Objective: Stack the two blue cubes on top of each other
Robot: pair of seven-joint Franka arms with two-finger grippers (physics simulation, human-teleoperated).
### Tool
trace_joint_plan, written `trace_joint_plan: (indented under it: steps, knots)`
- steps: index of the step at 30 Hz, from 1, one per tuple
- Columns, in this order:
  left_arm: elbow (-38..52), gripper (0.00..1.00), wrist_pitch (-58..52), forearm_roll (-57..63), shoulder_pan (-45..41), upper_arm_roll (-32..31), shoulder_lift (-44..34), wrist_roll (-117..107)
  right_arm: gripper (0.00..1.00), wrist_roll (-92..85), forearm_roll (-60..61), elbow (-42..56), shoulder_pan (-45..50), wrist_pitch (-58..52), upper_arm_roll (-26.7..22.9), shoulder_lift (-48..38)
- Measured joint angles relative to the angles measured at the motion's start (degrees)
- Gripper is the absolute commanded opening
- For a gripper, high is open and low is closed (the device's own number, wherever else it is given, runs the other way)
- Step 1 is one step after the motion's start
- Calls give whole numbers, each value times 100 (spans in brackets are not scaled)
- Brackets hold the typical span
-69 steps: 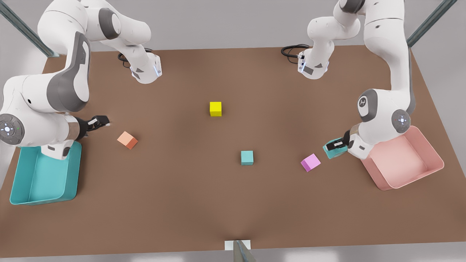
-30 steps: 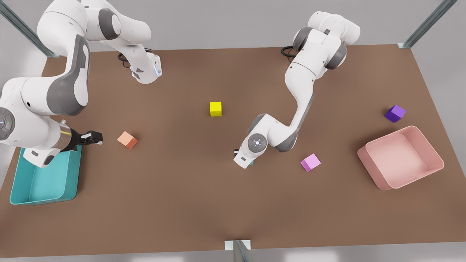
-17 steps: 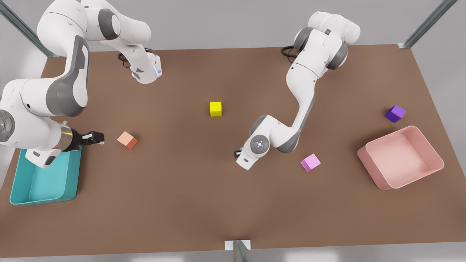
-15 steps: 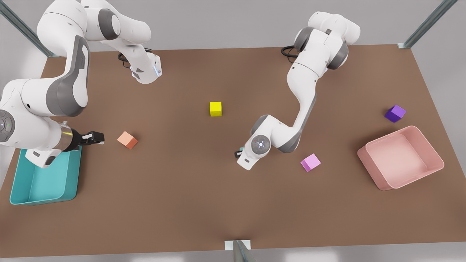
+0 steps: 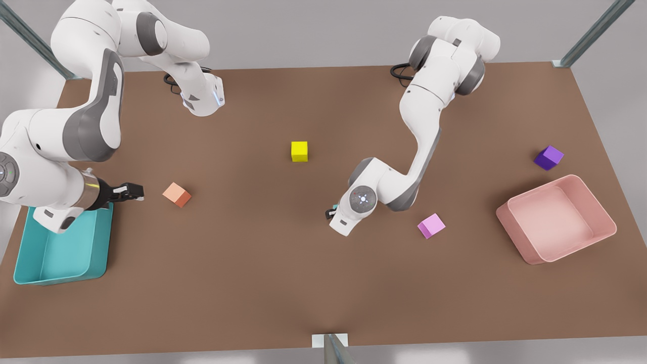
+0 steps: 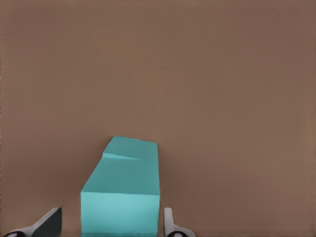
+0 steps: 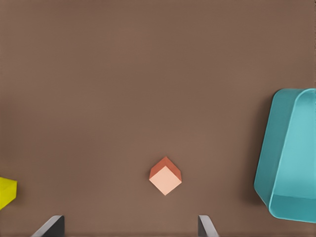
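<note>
Right gripper (image 5: pixel 135 191) idles by the teal bin (image 5: pixel 30 268), fingers spread, orange cube (image 5: pixel 176 194) just ahead. Mid-table, left gripper (image 6: pixel 112 221) straddles the stack with jaws parted, a gap showing on one side. Upper blue cube (image 6: pixel 121 197) sits on the lower blue cube (image 6: pixel 133 147), slightly skewed. Risk: one finger (image 6: pixel 169 223) looks close to the cube, so a tilted or sideways retreat could drag the top one off.

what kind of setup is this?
Likely a simulated bimanual tabletop bench: two white arms over a plain brown table, small coloured cubes such as the yellow cube, and sorting bins like the pink bin.
</note>
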Motion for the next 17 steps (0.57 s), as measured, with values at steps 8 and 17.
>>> trace_joint_plan:
  steps: [8,17]
  knots:
    - [39,100,-592,15,244,23,-824,-39,100,1,-8,11,-5,1,-13,-4]
    - [-945,100,-3066,1073,2734,-91,-3679,1657,100,21,-18,6,14,2,3,-13]
